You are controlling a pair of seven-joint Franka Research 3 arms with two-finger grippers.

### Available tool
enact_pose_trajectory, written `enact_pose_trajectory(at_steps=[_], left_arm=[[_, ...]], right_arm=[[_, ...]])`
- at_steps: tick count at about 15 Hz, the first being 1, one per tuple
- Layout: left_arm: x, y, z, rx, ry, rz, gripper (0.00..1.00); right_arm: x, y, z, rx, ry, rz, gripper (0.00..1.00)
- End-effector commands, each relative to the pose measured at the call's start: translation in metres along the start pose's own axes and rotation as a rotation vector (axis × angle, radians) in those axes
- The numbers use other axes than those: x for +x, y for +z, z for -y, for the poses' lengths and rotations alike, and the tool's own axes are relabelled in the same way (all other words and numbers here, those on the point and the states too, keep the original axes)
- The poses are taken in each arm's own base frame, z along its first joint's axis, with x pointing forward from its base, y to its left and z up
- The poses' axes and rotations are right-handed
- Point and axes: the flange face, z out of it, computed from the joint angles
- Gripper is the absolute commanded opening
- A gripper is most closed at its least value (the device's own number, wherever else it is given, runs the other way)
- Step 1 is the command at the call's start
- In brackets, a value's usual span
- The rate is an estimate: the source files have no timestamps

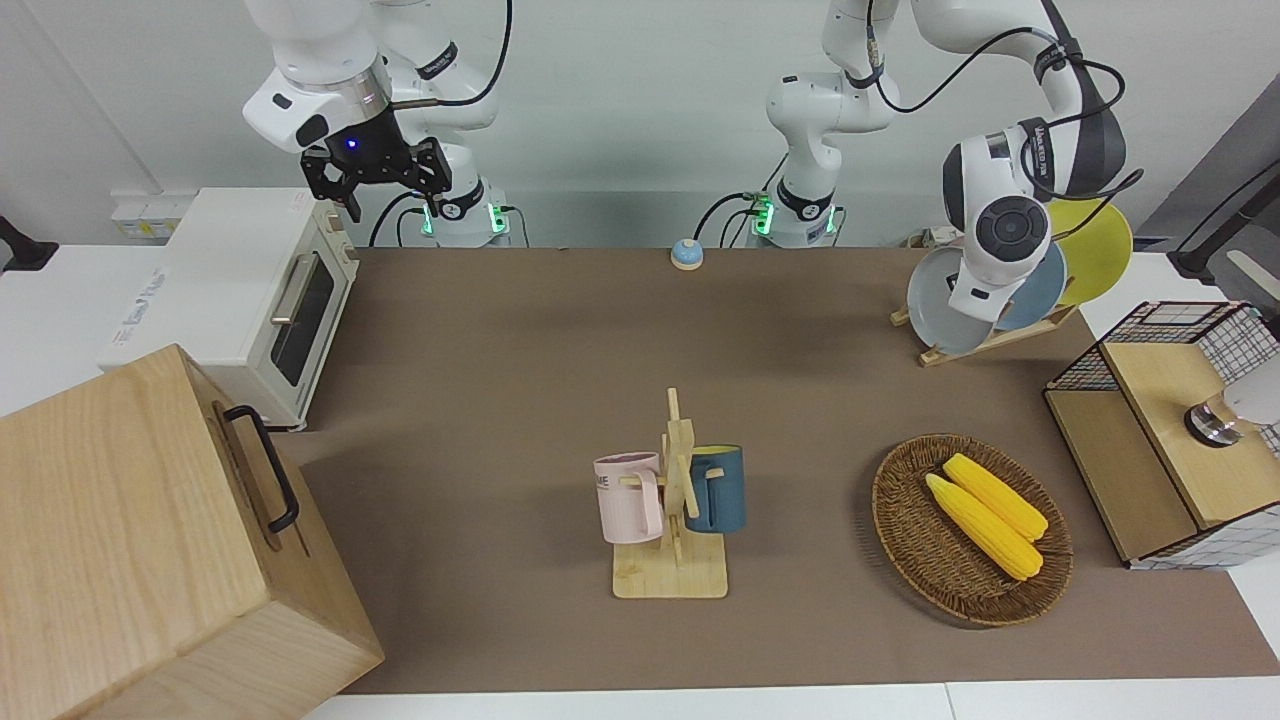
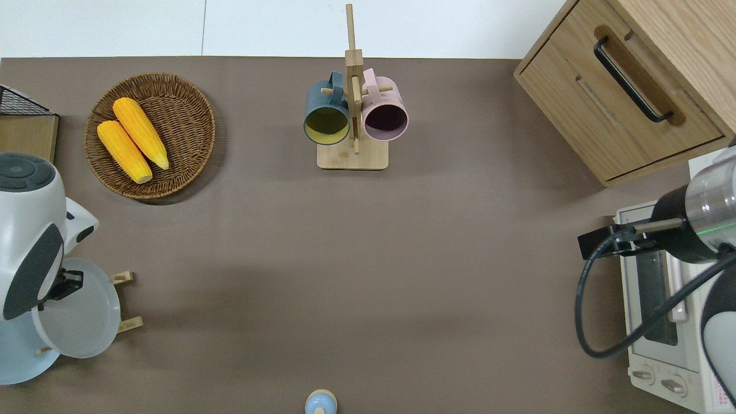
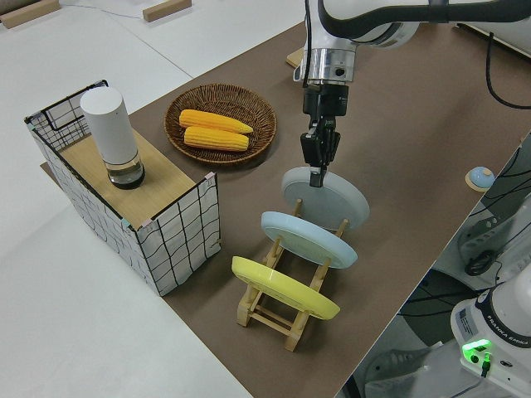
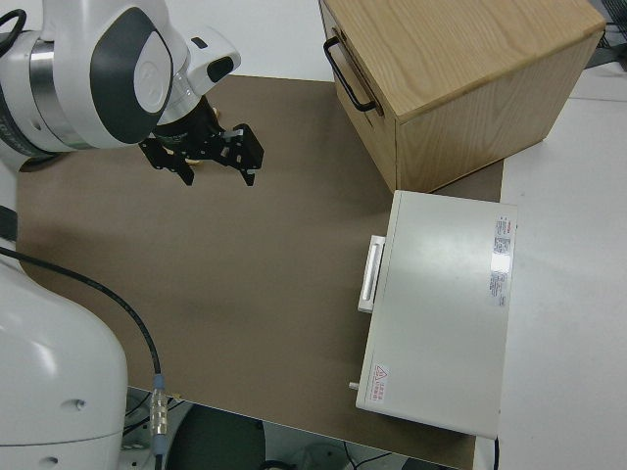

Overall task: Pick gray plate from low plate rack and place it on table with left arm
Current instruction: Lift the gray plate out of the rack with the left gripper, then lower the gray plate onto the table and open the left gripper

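Observation:
The gray plate (image 3: 332, 199) leans in the end slot of the low plate rack (image 3: 274, 311), the slot nearest the table's middle. It also shows in the front view (image 1: 935, 310) and the overhead view (image 2: 80, 322). My left gripper (image 3: 318, 174) points down and is shut on the plate's top rim. In the overhead view the gripper (image 2: 63, 284) sits over the plate's edge, and the rack's pegs (image 2: 127, 325) show beside the plate. My right gripper (image 1: 385, 200) is open, empty and parked.
A blue plate (image 3: 307, 239) and a yellow plate (image 3: 282, 290) fill the rack's other slots. A corn basket (image 2: 149, 135) and a wire crate (image 3: 124, 199) lie farther from the robots. A mug stand (image 2: 352, 115), wooden cabinet (image 1: 150, 540) and toaster oven (image 1: 240, 300) stand on the table (image 2: 345, 259).

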Motion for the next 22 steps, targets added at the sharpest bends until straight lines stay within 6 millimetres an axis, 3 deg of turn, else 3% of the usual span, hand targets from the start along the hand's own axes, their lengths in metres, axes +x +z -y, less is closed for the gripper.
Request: enact_pose_trajectory(at_steps=[1,5,15,22], left_arm=[[-0.012,-0.041,0.009,0.024,-0.015,-0.030,0.00],[-0.026,-0.069,0.001,0.015,-0.003,-0.039,0.00],[-0.031,-0.100,-0.069,-0.553,0.087,-0.031,0.00],[-0.025,-0.083,-0.123,-0.657,0.112,-0.054,0.00]], right_arm=[[-0.004,-0.004,-0.003,0.003,0.003,0.005,0.987],[-0.004,-0.004,-0.004,0.003,0.004,0.005,0.990],[-0.004,-0.004,-0.003,0.003,0.003,0.005,0.990],[-0.004,-0.004,-0.004,0.003,0.004,0.005,0.987]])
